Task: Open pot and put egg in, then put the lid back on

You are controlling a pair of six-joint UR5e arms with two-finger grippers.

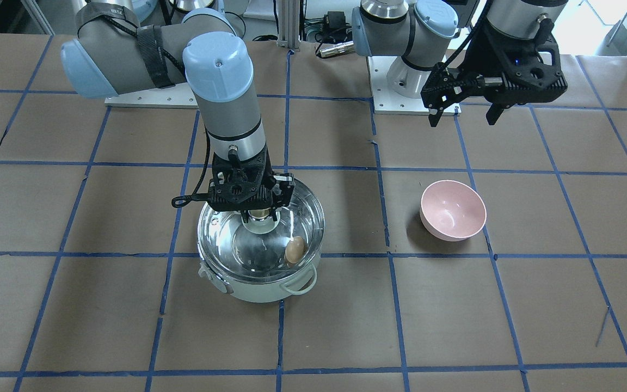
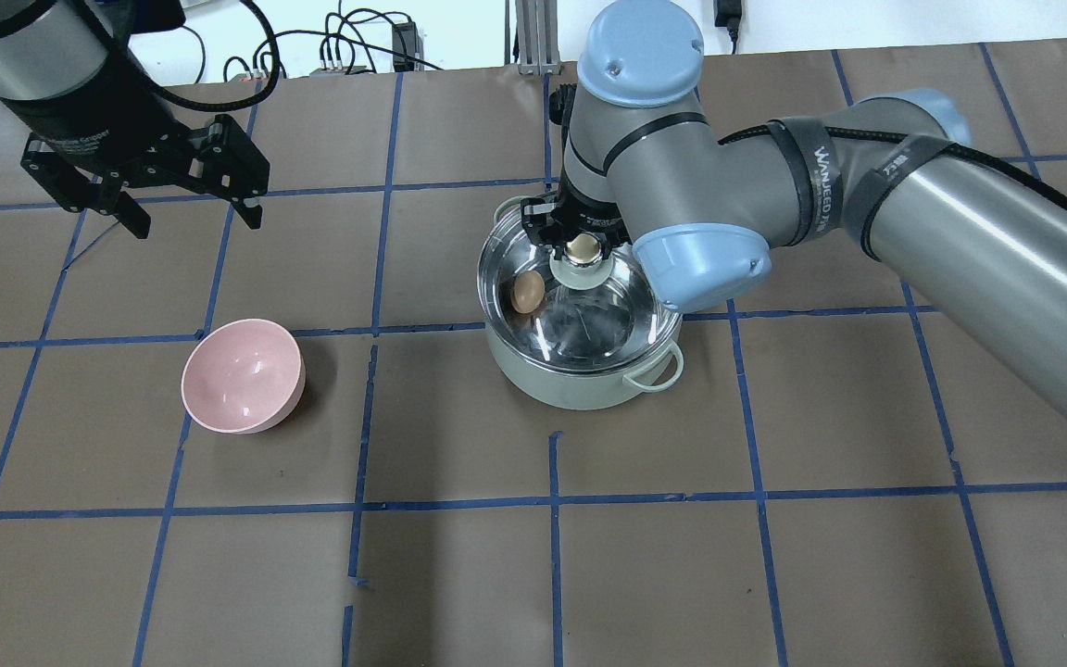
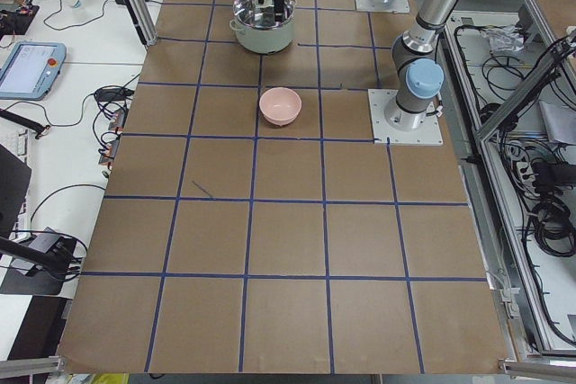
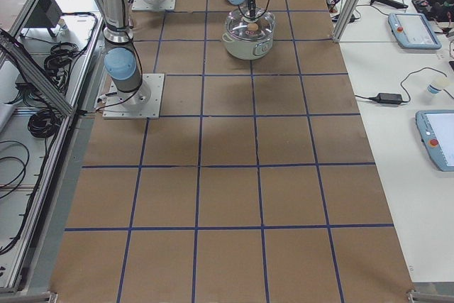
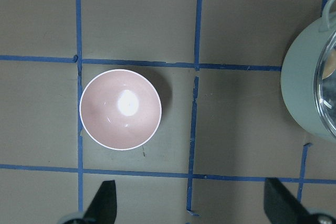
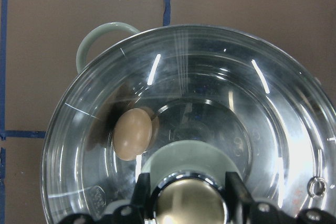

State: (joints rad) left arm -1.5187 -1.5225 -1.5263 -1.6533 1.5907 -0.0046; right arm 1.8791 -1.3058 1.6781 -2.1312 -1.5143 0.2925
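The mint-green pot (image 1: 259, 291) stands left of centre in the front-facing view, and it also shows from overhead (image 2: 571, 389). The tan egg (image 1: 294, 250) lies inside it, seen through the glass (image 6: 133, 134). The clear glass lid (image 1: 226, 239) sits over the pot's mouth, at or just above the rim; I cannot tell if it rests. My right gripper (image 1: 259, 209) is shut on the lid's knob (image 2: 582, 248), its fingers (image 6: 236, 192) flanking it. My left gripper (image 2: 198, 225) is open and empty, high above the table, far from the pot.
An empty pink bowl (image 1: 453, 210) stands on the brown, blue-taped table (image 1: 509, 326), below my left gripper in its wrist view (image 5: 120, 109). The pot's side (image 5: 299, 87) shows at that view's right edge. The arm bases are at the back.
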